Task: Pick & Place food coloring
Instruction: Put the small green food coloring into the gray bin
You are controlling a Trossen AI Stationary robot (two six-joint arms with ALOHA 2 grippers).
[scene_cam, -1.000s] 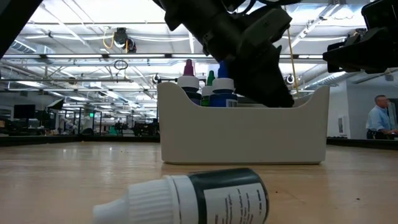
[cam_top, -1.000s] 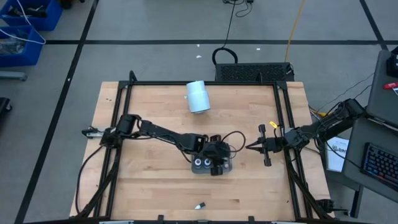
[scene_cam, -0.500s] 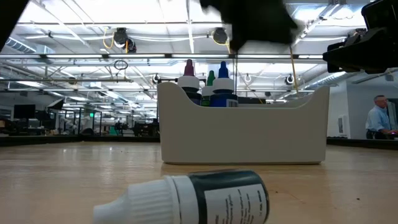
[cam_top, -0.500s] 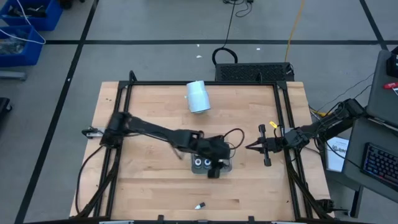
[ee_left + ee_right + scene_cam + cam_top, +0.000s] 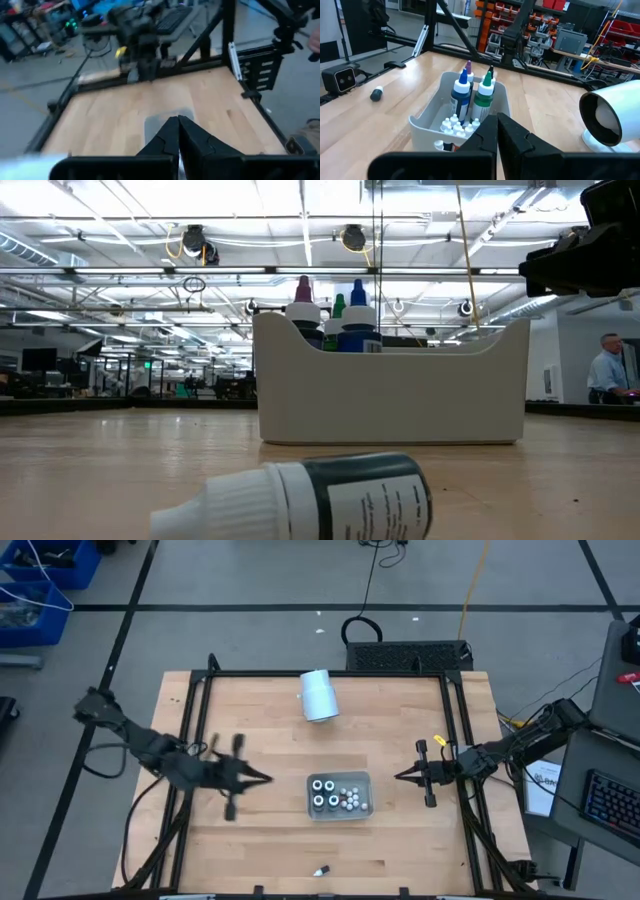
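In tray point(image 5: 364, 780): food coloring point(image 5: 331, 794) | left tool point(image 5: 262, 778) closed, apart

On the table stands one grey tray point(image 5: 340, 777). Inside it there are four big bottles point(image 5: 324, 794) with dark round tops, seen from above. In the right wrist view their caps have different colours: one blue, one green, one purple, and one more dark one behind. Next to them lies a group of small white bottles point(image 5: 350, 799); about ten, but the exact number I cannot count. One more bottle point(image 5: 320, 869) lies alone on its side near the front edge. There is one pale cylinder point(image 5: 319, 695) at the back. Two robot arms are present.
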